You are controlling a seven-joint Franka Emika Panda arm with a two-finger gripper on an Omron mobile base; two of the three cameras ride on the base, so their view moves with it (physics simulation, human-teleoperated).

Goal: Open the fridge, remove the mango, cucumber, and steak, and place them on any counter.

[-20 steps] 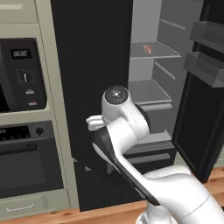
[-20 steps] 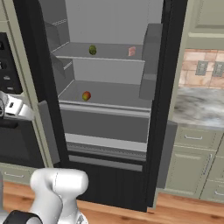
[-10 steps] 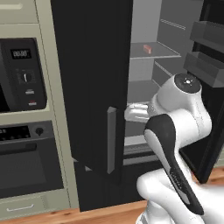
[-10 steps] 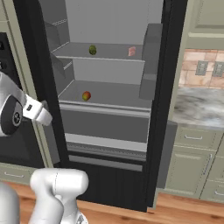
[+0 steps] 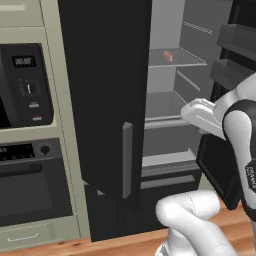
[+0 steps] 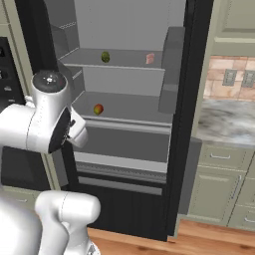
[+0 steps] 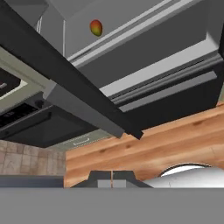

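The fridge [image 6: 130,144] stands open, its black left door [image 5: 105,95] swung out with a grey bar handle [image 5: 127,160]. On the upper shelf lie the dark green cucumber [image 6: 105,57] and the pinkish steak [image 6: 150,59], which shows too in the left base view as the steak [image 5: 169,55]. The red-and-green mango [image 6: 98,109] sits on the shelf below and appears as the mango [image 7: 96,27] far ahead of the hand. My gripper [image 7: 111,180] is shut on nothing and hangs low in front of the open compartment, apart from all three foods. The marbled counter [image 6: 226,124] lies right of the fridge.
The fridge's right door [image 5: 235,60] stands open with shelf bins. A black microwave [image 5: 27,85] and oven [image 5: 25,185] fill the beige cabinetry on the left. Sage green cabinets [image 6: 214,184] stand under the counter. The fridge's lower drawer [image 6: 119,187] is closed above the wooden floor [image 7: 175,135].
My arm has swung right, from in front of the left door to the front of the open compartment. The door and the foods have stayed where they were.
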